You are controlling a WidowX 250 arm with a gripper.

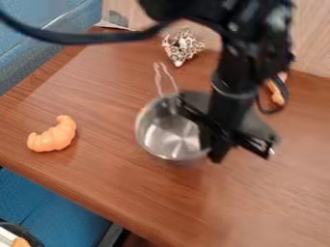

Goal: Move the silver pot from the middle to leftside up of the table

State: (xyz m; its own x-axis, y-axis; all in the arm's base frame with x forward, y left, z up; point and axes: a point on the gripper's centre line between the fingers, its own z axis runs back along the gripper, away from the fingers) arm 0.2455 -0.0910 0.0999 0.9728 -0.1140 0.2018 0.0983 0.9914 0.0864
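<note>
While near claw (241,148), silver pot (169,140); long axis and handle (158,80) toward backboard (314,43).

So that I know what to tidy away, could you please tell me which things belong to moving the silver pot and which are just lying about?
Part of the job: silver pot; black gripper, at the pot; brown table.
Just lying about: orange crescent-shaped item; patterned object beyond the pot; small orange item at the right.
</note>
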